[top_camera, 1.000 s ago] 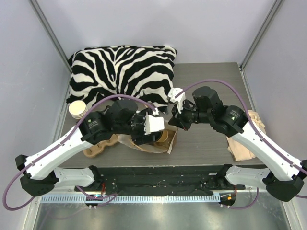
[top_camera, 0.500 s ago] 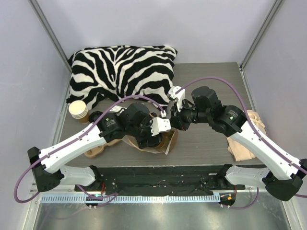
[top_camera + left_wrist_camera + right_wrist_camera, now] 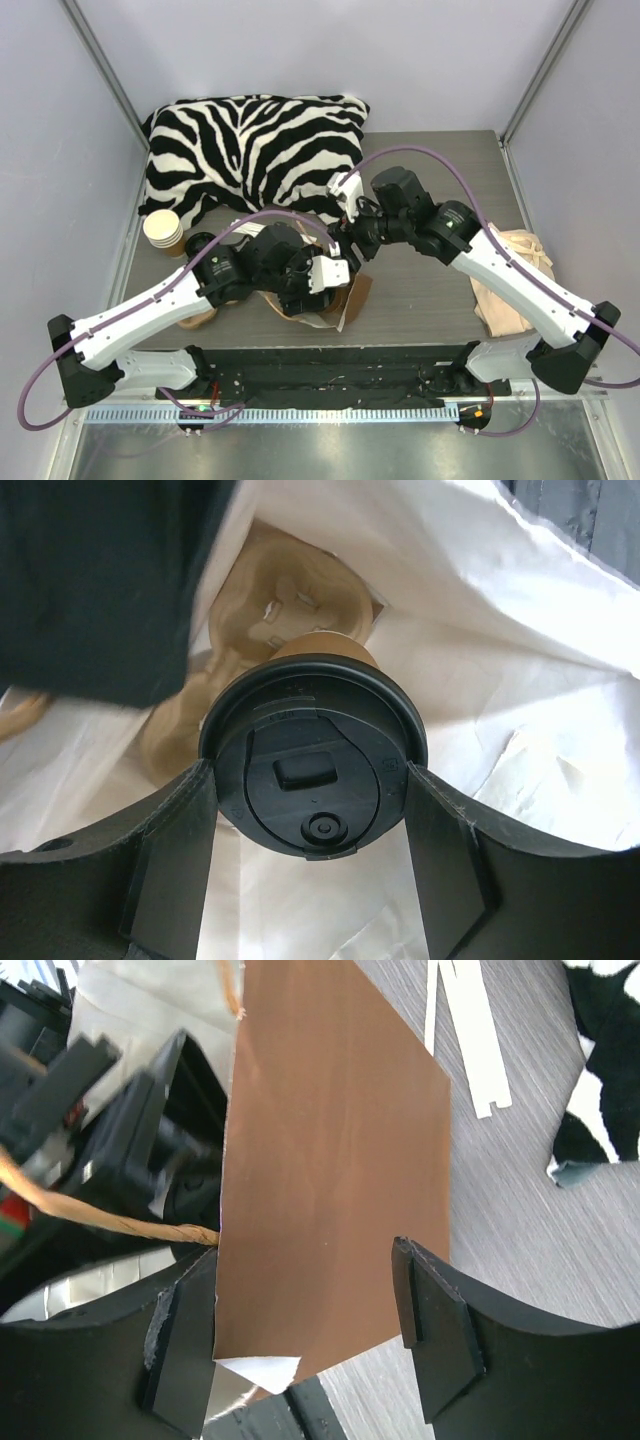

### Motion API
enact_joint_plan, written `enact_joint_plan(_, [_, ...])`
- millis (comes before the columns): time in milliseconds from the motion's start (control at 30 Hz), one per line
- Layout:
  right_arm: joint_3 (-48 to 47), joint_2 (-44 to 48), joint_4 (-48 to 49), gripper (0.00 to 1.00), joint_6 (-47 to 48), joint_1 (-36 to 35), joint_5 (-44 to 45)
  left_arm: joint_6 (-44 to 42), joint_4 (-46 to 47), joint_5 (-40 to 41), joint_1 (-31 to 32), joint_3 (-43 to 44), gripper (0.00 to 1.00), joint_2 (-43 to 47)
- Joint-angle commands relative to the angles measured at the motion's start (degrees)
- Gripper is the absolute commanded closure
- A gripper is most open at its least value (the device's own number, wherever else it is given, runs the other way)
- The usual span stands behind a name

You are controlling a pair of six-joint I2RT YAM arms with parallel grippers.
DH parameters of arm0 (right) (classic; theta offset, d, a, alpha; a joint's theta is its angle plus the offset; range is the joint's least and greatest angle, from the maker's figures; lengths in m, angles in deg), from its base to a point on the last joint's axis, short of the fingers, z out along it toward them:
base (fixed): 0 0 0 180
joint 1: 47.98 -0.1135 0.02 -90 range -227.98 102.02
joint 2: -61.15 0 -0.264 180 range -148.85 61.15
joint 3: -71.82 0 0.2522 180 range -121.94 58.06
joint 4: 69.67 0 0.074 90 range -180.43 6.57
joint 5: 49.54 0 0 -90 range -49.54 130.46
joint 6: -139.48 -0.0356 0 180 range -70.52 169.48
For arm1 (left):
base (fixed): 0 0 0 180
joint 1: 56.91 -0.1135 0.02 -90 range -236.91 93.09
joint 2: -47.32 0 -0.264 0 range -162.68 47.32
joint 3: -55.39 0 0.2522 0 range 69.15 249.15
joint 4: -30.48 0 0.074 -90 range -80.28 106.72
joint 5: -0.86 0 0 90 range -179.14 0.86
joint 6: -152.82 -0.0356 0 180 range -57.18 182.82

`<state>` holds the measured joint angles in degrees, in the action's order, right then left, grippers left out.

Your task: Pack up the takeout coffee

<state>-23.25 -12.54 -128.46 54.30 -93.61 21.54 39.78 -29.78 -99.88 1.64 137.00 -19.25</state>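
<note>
Left gripper [image 3: 310, 805] jaws pinch the takeout coffee [image 3: 312, 745] in the bag [image 3: 330, 1140], right gripper [image 3: 305, 1315] jaws spread; we risk the loose wall sagging, blocking the 12 o'clock carrier [image 3: 300, 585].

Bright, even light; wrist views blurred up close.

Matt black plastic lid [image 3: 312, 770]; smooth brown paper bag [image 3: 330, 1160].

A lab test cell: grey walls [image 3: 300, 50] enclose the table [image 3: 425, 300].
</note>
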Motion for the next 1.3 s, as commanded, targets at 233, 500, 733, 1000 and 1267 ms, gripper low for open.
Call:
enact_joint_plan(233, [-4.55,-4.01,1.18,0.86,2.39,-0.25,-3.93,-0.42,3.87,0.63,0.26,-1.93,0.87,2.49])
enact_joint_plan(500, [2.65,5.11,8.55,0.99,0.1,-1.39,-8.68,2.48,10.29,7.13,1.13,-8.08,0.87,8.99])
enact_joint_plan(733, [13.1,11.37,15.5,0.99,0.45,-6.49,-6.22,-0.15,13.01,12.3,7.19,-11.43,0.88,12.51])
enact_joint_plan(1000, [16.81,14.45,19.55,0.99,1.6,-12.55,1.32,-4.37,14.86,16.89,13.52,-15.99,0.9,13.92])
enact_joint_plan(1267, [18.82,17.61,20.25,0.99,3.44,-16.33,4.68,-8.33,16.44,21.19,18.79,-20.3,0.91,15.41])
